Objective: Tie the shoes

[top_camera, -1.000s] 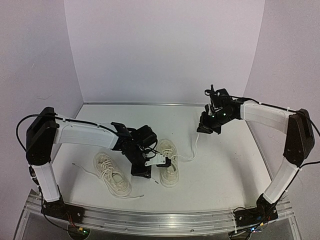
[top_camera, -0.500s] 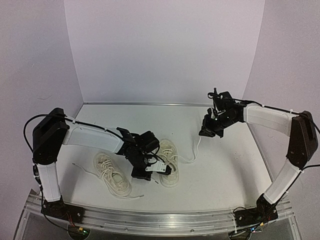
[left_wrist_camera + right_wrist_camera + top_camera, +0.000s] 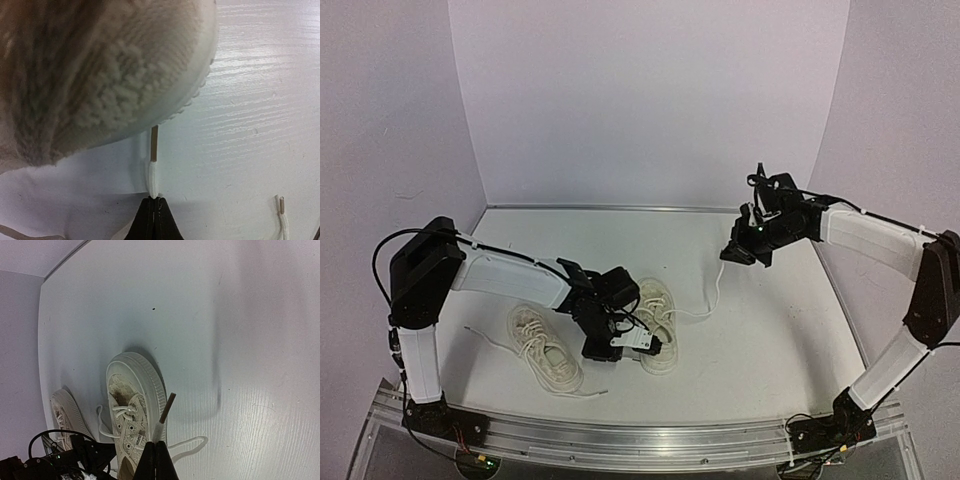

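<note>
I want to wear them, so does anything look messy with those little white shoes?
Yes. Both cream-white canvas sneakers are untied, thin white laces trailing loose over the white table. The left tool and right tool each pinch a lace tip.

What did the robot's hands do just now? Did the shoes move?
The right hand drifted slightly right, holding its lace. The left hand slid a little toward the robot beside the middle shoe, pinching a lace end. The right hand stayed shut; the left hand closed on the lace end. The middle shoe and the other shoe stayed put.
</note>
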### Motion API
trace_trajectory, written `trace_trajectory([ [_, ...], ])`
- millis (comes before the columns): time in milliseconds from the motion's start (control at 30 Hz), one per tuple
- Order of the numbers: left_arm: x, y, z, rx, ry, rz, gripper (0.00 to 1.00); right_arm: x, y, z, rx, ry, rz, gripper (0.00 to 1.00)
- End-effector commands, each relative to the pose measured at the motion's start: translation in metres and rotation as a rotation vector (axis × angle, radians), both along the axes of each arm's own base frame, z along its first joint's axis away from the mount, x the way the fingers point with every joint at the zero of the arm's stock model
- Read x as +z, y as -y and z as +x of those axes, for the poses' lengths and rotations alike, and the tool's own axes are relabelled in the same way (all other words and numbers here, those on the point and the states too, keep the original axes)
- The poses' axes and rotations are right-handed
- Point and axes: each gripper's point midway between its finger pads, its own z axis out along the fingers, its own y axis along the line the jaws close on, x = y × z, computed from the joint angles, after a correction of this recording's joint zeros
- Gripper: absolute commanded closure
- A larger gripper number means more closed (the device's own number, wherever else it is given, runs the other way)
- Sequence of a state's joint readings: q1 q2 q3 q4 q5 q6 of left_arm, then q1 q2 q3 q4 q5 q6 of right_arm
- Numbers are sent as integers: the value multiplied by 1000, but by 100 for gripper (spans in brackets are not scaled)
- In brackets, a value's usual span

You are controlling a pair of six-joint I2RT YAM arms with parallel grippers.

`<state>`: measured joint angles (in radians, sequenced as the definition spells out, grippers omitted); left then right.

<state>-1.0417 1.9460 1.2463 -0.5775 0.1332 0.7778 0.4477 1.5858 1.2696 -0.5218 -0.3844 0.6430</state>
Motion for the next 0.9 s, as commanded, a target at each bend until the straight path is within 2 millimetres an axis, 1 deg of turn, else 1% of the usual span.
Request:
trace_trajectory([
  [0, 16, 4, 1, 45, -16, 9, 100, 46, -9, 6, 37, 95, 71, 100],
  [67, 40, 10, 5, 95, -3, -40, 100, 57, -15, 7, 67, 110, 100, 100],
  [133, 68, 15, 4, 138, 0, -108, 100, 71, -23, 8, 98, 131, 139, 100],
  [167, 85, 17, 4, 157, 6, -149, 100, 79, -26, 10, 106, 148, 158, 100],
  [267, 126, 18, -1, 216, 14, -249, 100, 105, -39, 16, 136, 195, 232, 100],
  [367, 154, 14, -8, 254, 40, -319, 100, 126, -60, 17, 187, 224, 305, 100],
  [400, 163, 12, -13, 259, 50, -345, 100, 130, -71, 16, 209, 227, 321, 100],
  [433, 168, 9, -16, 269, 56, -358, 100, 131, -81, 16, 231, 227, 330, 100],
  [500, 177, 6, -23, 275, 66, -378, 100, 130, -106, 13, 282, 218, 345, 100],
  [533, 180, 4, -25, 279, 70, -378, 100, 129, -119, 11, 306, 215, 350, 100],
  [600, 184, 1, -31, 280, 71, -375, 100, 120, -150, 4, 362, 193, 356, 100],
  [633, 185, -1, -35, 278, 71, -369, 100, 119, -162, 1, 385, 190, 362, 100],
  [700, 187, -3, -41, 279, 67, -367, 100, 111, -193, -11, 449, 171, 372, 100],
  [767, 193, -5, -48, 282, 64, -382, 100, 94, -220, -18, 498, 138, 372, 100],
  [867, 200, -9, -55, 307, 56, -404, 100, 76, -256, -36, 582, 95, 385, 100],
])
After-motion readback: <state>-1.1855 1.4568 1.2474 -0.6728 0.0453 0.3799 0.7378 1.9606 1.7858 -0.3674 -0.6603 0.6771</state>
